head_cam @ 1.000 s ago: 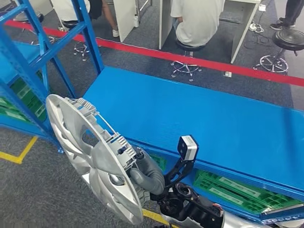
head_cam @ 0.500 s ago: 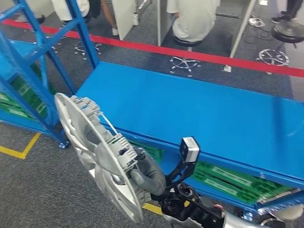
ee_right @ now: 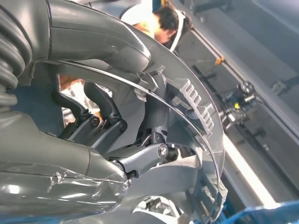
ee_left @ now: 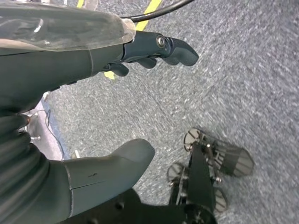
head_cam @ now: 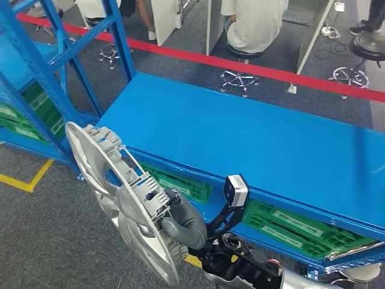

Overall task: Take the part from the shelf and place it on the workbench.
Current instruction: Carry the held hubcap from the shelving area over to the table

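Note:
The part is a silver wheel cover [head_cam: 113, 192], ribbed along its back rim, held tilted on edge over the grey floor in front of the blue workbench [head_cam: 254, 138]. My right hand [head_cam: 181, 224] grips it at its lower rim, fingers hooked through the openings. In the right wrist view the fingers [ee_right: 105, 121] curl around the wheel cover's [ee_right: 190, 107] inner ribs. The blue shelf frame [head_cam: 45, 60] stands at the left. My left hand [ee_left: 70, 65] hangs above the carpet, thumb and fingers apart, holding nothing.
Green crates [head_cam: 290, 226] sit under the bench top. Behind a red floor line [head_cam: 254, 66], people sit on stools [head_cam: 238, 57] at white desks. A yellow floor line [head_cam: 20, 180] runs at the left. A wheeled base [ee_left: 201, 172] stands on the carpet below my left hand.
The whole picture has shifted, so the camera has moved; the bench's near edge now lies farther from the wheel cover. My right hand keeps the same grip.

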Controlling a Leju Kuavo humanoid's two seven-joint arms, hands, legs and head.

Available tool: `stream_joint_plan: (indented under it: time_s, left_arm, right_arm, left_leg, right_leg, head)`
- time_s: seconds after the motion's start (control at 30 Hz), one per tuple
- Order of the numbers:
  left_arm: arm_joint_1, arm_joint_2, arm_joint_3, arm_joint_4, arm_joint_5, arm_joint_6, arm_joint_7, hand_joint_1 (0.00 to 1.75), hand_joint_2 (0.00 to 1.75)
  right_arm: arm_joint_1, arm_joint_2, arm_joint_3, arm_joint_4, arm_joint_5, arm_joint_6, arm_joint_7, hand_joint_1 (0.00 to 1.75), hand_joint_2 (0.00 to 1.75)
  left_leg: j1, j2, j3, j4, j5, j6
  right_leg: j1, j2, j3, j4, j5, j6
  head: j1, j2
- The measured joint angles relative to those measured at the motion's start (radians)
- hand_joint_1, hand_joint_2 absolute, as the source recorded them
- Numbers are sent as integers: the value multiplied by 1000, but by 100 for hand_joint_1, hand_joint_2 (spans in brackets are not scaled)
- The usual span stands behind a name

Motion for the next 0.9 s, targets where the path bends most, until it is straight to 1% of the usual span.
stream_joint_plan:
  time_s: [0.03,0.07,0.1,0.13,0.17,0.2,0.23,0.27,0.3,0.33,0.37,0.4,0.43,0.47,0.5,0.53,0.57,0.6,0.63,0.67,0.7,0.73,0.77,0.8,0.83,0.87,0.9]
  left_arm:
    - [0,0,-1,0,2,0,0,0,175]
    - [0,0,-1,0,4,0,0,0,175]
    - [0,0,-1,0,6,0,0,0,175]
    - [0,0,-1,0,6,0,0,0,175]
    - [0,0,-1,0,7,0,0,0,175]
    - [0,-1,-1,0,7,0,0,0,175]
    - [0,-1,-1,0,7,0,0,0,175]
    - [-1,-1,-1,0,7,0,0,0,175]
    - [-2,-1,-1,0,7,0,-1,0,175]
    - [-2,-1,-1,0,8,0,-1,0,175]
    - [-2,-1,-2,0,8,0,-1,0,175]
    - [0,0,-2,0,9,1,-1,0,175]
    - [1,0,-2,0,9,1,-1,0,175]
    - [1,0,-2,0,10,1,-1,0,175]
    - [0,0,-2,0,10,1,-1,0,175]
    - [-2,-1,-2,0,10,1,-1,0,175]
    - [-3,-1,-2,0,10,1,-1,0,175]
    - [-3,-1,-2,0,11,2,-1,0,175]
    - [-2,-1,-2,0,13,2,-2,0,175]
    - [-1,-1,-2,0,15,4,-2,0,175]
    - [-1,-1,-2,0,18,7,-3,0,175]
    - [-1,0,-2,0,21,9,-3,0,175]
    - [-3,0,-2,0,23,11,-4,0,175]
    - [-4,0,-2,0,25,13,-4,0,175]
    - [-5,0,-2,0,28,15,-4,0,175]
    - [-6,0,-2,0,31,18,-4,0,175]
    - [-5,0,-2,0,35,21,-2,0,175]
  right_arm:
    - [1,0,-1,0,1,5,-1,175,175]
    - [4,0,-1,1,2,8,-2,175,175]
    - [7,0,-1,2,2,11,-3,175,175]
    - [9,0,-1,3,3,14,-3,175,175]
    - [10,0,-1,4,3,15,-3,175,175]
    - [10,0,-1,4,3,16,-3,175,175]
    - [9,0,-1,5,3,17,-3,175,175]
    - [9,0,-1,5,3,18,-4,175,175]
    - [9,0,-1,6,3,19,-4,175,175]
    - [9,0,-1,6,3,20,-4,175,175]
    - [9,0,-1,7,3,20,-4,175,175]
    - [9,0,-1,7,3,20,-4,175,175]
    - [9,0,-1,7,3,20,-4,175,175]
    - [9,0,-1,7,3,20,-4,175,175]
    - [9,0,-1,7,3,20,-5,175,175]
    - [9,0,-2,7,3,20,-5,175,175]
    - [9,0,-2,8,3,21,-5,175,175]
    - [9,0,-1,8,3,22,-5,175,175]
    - [9,0,-1,10,3,23,-5,175,175]
    - [9,0,-1,11,3,26,-5,175,175]
    - [8,0,-1,12,2,29,-5,175,175]
    - [6,1,0,13,2,32,-5,175,175]
    - [4,1,0,13,2,36,-6,175,175]
    - [1,1,1,15,1,39,-6,175,175]
    - [-1,2,1,16,0,42,-7,175,175]
    - [-3,2,2,18,-1,45,-8,175,175]
    - [-4,3,4,21,-2,48,-8,175,175]
  left_leg:
    - [0,-5,-1,0,0,2]
    - [-1,-11,-1,1,0,4]
    - [-1,-18,-1,2,0,4]
    - [0,-26,-1,3,0,4]
    - [0,-36,-1,6,-1,2]
    - [1,-46,-1,10,-3,0]
    - [1,-55,-2,15,-5,-4]
    - [1,-64,-7,22,-6,-9]
    - [1,-72,-13,28,-5,-15]
    - [2,-79,-21,31,-3,-21]
    - [4,-86,-27,33,1,-27]
    - [6,-87,-31,34,2,-33]
    - [7,-78,-38,46,-5,-38]
    - [7,-63,-53,76,-23,-43]
    - [7,-44,-78,128,-52,-46]
    - [7,-28,-114,199,-85,-50]
    - [8,-21,-151,271,-113,-54]
    - [9,-17,-177,322,-128,-56]
    - [9,-15,-185,337,-124,-57]
    - [9,-12,-170,309,-102,-56]
    - [9,-6,-136,246,-69,-53]
    - [8,10,-94,167,-38,-50]
    - [4,25,-59,100,-16,-44]
    - [0,36,-37,54,-4,-38]
    - [-4,41,-29,33,-2,-32]
    - [-8,34,-30,31,-2,-27]
    - [-7,26,-30,29,-1,-21]
  right_leg:
    - [-1,5,-33,74,-34,3]
    - [-2,6,-63,141,-58,5]
    - [-4,7,-83,182,-64,7]
    - [-6,8,-85,183,-49,9]
    - [-9,10,-68,142,-16,10]
    - [-12,18,-38,72,27,10]
    - [-15,35,-9,4,58,10]
    - [-18,51,15,-52,75,9]
    - [-19,63,28,-82,79,8]
    - [-17,69,32,-90,74,5]
    - [-16,64,34,-94,75,0]
    - [-16,56,35,-94,79,-6]
    - [-16,48,35,-97,83,-12]
    - [-18,38,35,-100,86,-17]
    - [-18,28,34,-102,88,-21]
    - [-17,17,32,-103,88,-24]
    - [-15,6,30,-103,89,-25]
    - [-14,-5,28,-103,89,-26]
    - [-13,-15,27,-103,89,-26]
    - [-13,-25,27,-103,89,-26]
    - [-13,-33,28,-103,88,-25]
    - [-12,-41,29,-102,88,-24]
    - [-9,-49,29,-102,86,-22]
    - [-7,-56,29,-102,85,-18]
    - [-5,-62,30,-102,83,-14]
    - [-4,-69,31,-102,82,-8]
    - [-5,-73,32,-103,80,-3]
  head:
    - [5,0]
    - [9,0]
    - [12,0]
    - [14,0]
    - [16,0]
    - [19,0]
    - [22,0]
    - [24,0]
    - [24,0]
    - [23,0]
    - [22,0]
    - [21,0]
    - [18,0]
    - [11,0]
    - [4,0]
    - [-3,0]
    - [-8,0]
    - [-10,0]
    - [-12,0]
    - [-14,0]
    - [-15,0]
    - [-16,0]
    - [-18,0]
    - [-17,0]
    - [-16,0]
    - [-14,0]
    - [-11,0]
